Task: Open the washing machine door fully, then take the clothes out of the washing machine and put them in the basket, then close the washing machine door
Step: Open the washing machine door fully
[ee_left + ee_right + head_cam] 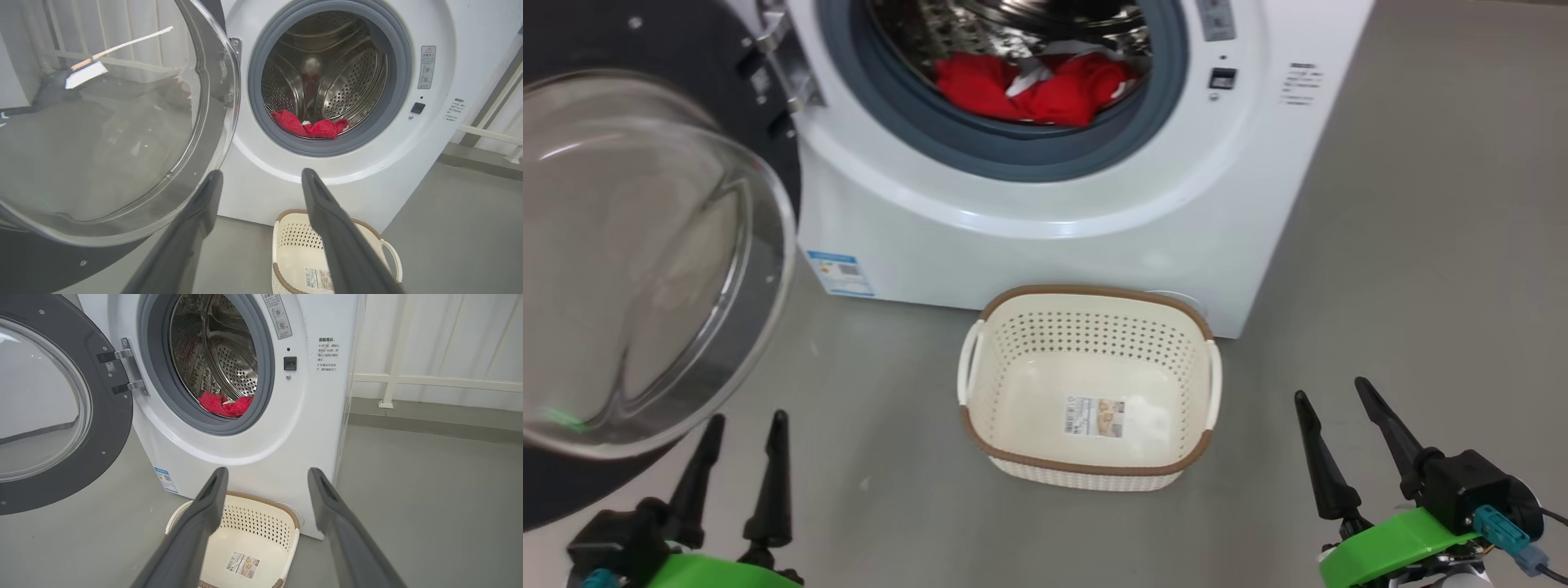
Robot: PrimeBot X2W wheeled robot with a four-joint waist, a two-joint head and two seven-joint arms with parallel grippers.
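The washing machine (1045, 220) stands ahead with its door (645, 261) swung out to the left, glass bowl facing me. Red clothes (1033, 86) with a bit of white lie at the front of the steel drum, and they appear again as red clothes (308, 125) and red clothes (224, 405) in the wrist views. The cream basket (1090, 384) sits on the floor in front of the machine, holding only its paper label. My left gripper (743, 425) is open just below the door's rim. My right gripper (1331, 396) is open to the right of the basket.
Grey floor (1421, 269) spreads to the right of the machine. A white railing (429, 379) runs along the wall on that side. The open door overhangs the floor at the left, close above my left fingers (204, 200).
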